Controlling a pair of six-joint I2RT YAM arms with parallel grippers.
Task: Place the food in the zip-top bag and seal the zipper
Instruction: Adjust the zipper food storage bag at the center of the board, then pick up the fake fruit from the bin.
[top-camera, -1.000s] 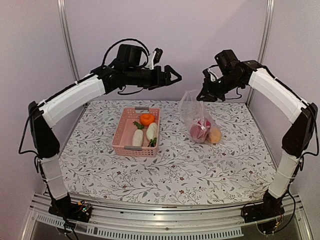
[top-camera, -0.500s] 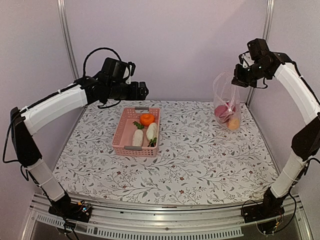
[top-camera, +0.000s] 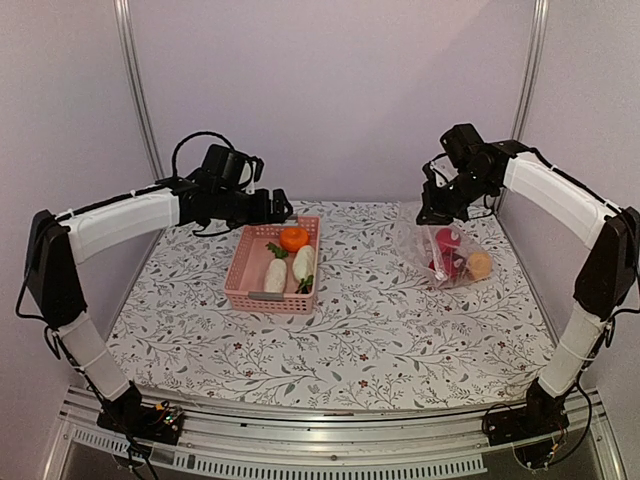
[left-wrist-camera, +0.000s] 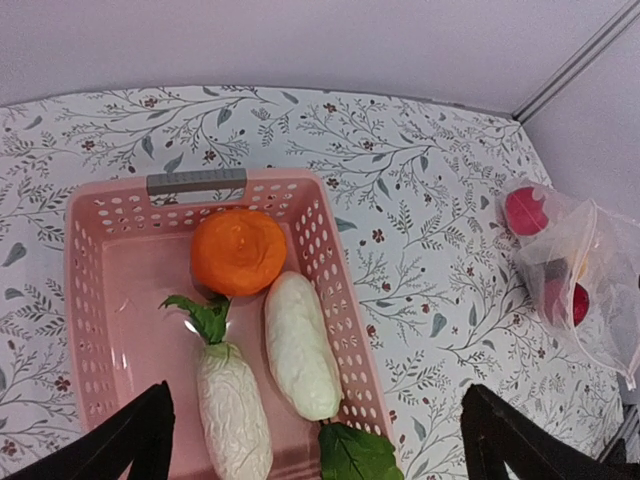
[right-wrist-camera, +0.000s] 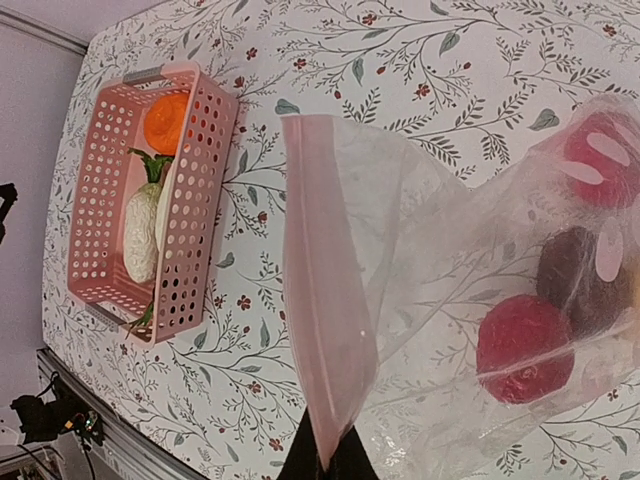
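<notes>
The left arm is reached forward, the left gripper (top-camera: 278, 207) spread wide above the far end of the pink basket (top-camera: 240, 275), where an orange piece (top-camera: 293, 238) and two white radishes (top-camera: 276, 275) are lying. The zipper (right-wrist-camera: 320, 300) of the zip-top bag (top-camera: 425, 245) is pinched in the closed right gripper (top-camera: 432, 212). Red pieces (top-camera: 447, 240), a dark purple one and a yellow-orange one are contained in the bag at the table's (top-camera: 380, 340) far right.

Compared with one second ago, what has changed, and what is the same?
The right gripper, shut on the zip-top bag, swung it up to the right, then lowered it onto the table further right. The open left gripper drew back and sank over the pink basket. The basket, its orange piece and two radishes stayed put.
</notes>
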